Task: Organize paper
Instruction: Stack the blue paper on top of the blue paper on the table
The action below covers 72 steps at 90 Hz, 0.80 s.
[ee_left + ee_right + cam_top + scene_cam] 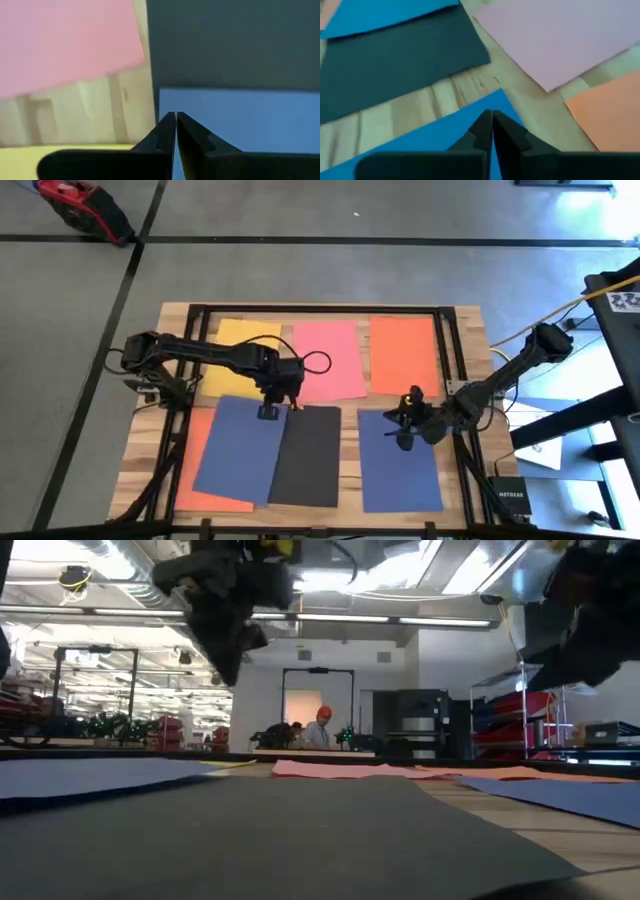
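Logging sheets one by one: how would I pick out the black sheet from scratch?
Start at the wooden table and take its front row of paper. The black sheet lies between two blue sheets, the left blue and the right blue. It is the only black one, and its left edge lies under the left blue.

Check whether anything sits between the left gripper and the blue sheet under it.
Nothing visible does. The left gripper, fingers shut, hangs right over the top edge of the left blue sheet, beside the black sheet. The right gripper, also shut, is over the right blue sheet.
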{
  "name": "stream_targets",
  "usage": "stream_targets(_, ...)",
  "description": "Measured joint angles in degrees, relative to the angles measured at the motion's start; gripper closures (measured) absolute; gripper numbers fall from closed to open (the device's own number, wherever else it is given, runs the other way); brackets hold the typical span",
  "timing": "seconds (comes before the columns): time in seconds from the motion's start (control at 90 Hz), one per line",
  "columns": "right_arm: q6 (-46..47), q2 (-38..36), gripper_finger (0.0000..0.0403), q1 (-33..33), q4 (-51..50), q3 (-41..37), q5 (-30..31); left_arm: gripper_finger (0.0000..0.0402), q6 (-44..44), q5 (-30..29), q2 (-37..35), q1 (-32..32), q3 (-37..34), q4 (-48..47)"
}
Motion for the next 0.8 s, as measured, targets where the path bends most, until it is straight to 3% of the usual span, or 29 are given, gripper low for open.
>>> stream_targets(0.156, -0.73, 1.89, 0.0362, -1.35, 1.28, -0.1, -2.02, 0.0391, 3.87, 0.23, 1.16, 0.03, -3.4, 1.65)
stream_targets(0.411, -1.74, 2.56, 0.0313, -1.35, 1.57, -0.08, -2.47, 0.0316, 4.06, 0.69, 3.95, 3.63, -6.69, 1.7)
stream_targets(0.8, -1.96, 2.56, 0.0308, -1.35, 1.26, -0.06, -2.47, 0.0259, 5.78, 4.26, 5.61, 7.52, -8.72, 3.12)
